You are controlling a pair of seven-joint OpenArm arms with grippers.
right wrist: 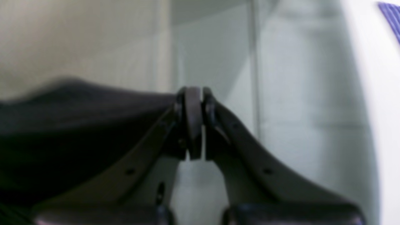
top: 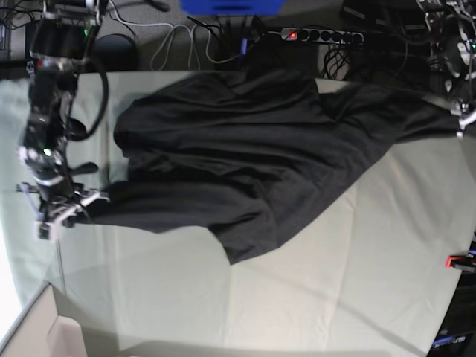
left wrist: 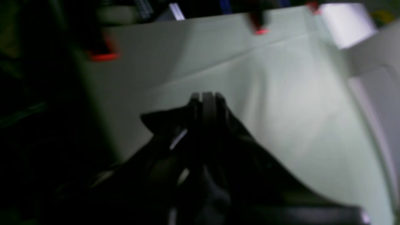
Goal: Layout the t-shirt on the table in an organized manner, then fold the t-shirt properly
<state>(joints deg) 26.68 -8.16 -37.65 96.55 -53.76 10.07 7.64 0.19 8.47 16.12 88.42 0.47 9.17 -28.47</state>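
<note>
Here the t-shirt point(top: 245, 163) lies spread across the upper middle of the base view, a dark rumpled mass on the pale green worktop point(top: 357, 282), stretched between the two arms. Its lower edge hangs in a point toward the centre of the frame.

At the left edge of that view, the right end effector point(top: 74, 210) is closed on one corner of the shirt. The right wrist view shows it closely: the two fingers point(right wrist: 208, 109) are pressed together with a fold of dark cloth between them, and the fabric runs off taut to the left of the frame.

At the upper right edge of the base view, the left end effector point(top: 462, 117) holds the opposite end of the shirt. In the blurred left wrist view its jaws are closed point(left wrist: 206, 106), with dark cloth bunched around them.

A red clamp point(top: 458, 261) sits on the worktop's right edge, and a power strip point(top: 321, 35) lies beyond the top edge.
</note>
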